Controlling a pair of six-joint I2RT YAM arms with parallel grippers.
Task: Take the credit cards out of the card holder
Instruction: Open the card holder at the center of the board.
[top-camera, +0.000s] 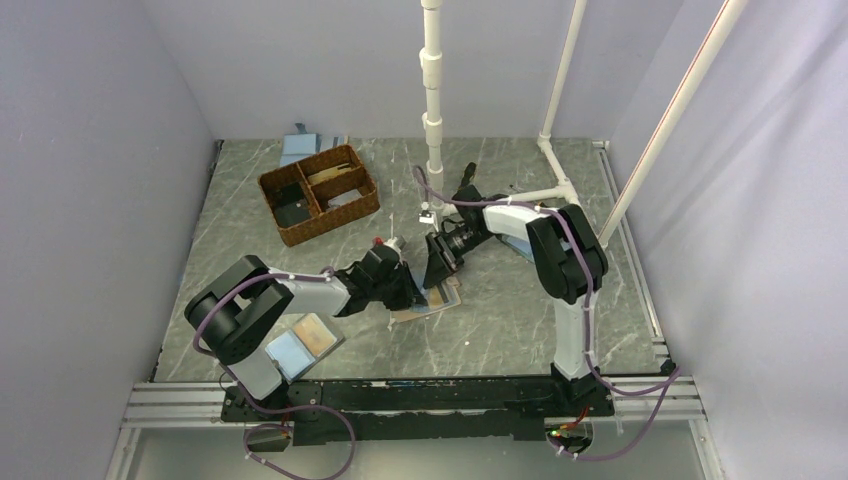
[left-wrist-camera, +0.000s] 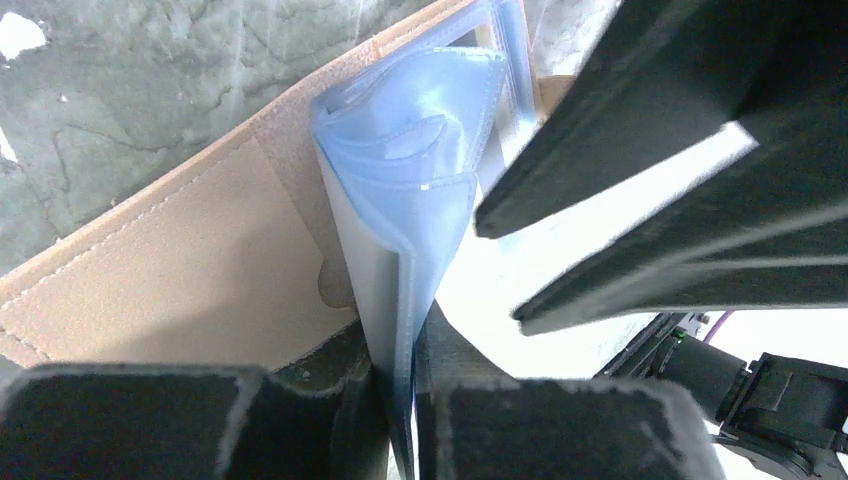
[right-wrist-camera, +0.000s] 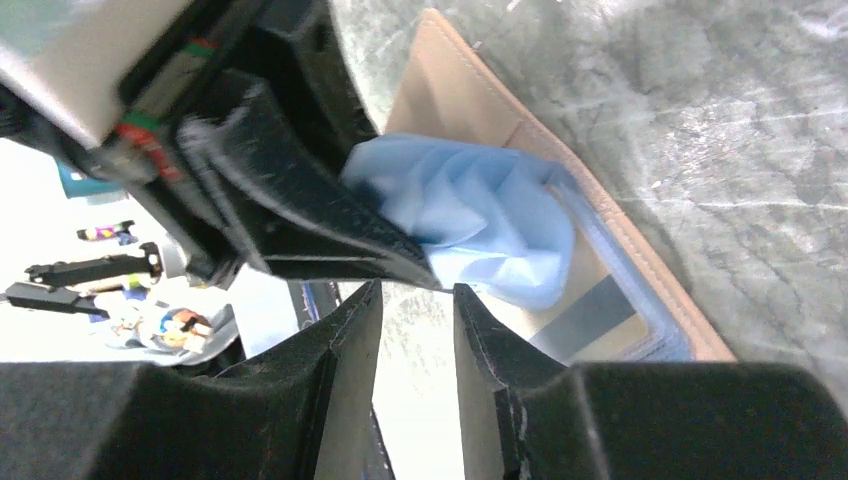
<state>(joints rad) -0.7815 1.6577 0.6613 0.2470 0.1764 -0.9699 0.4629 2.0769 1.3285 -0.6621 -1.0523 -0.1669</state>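
The card holder (top-camera: 432, 303) lies open on the table between the arms, light blue with tan edging. In the left wrist view its tan inner panel (left-wrist-camera: 180, 270) lies flat and its clear blue sleeves (left-wrist-camera: 420, 170) stand up. My left gripper (left-wrist-camera: 400, 385) is shut on the lower edge of those sleeves. My right gripper (right-wrist-camera: 415, 300) hovers right over the holder with its jaws a narrow gap apart and nothing clearly between them. Its fingers (left-wrist-camera: 640, 130) show just right of the sleeves. A card with a dark stripe (right-wrist-camera: 590, 315) sits in a clear pocket beside the crumpled sleeves (right-wrist-camera: 470, 215).
A wicker basket (top-camera: 320, 193) with compartments stands at the back left, with blue folders (top-camera: 300, 148) behind it. A folder with one brown half (top-camera: 305, 343) lies by the left arm's base. A white pipe post (top-camera: 433, 100) rises just behind the grippers.
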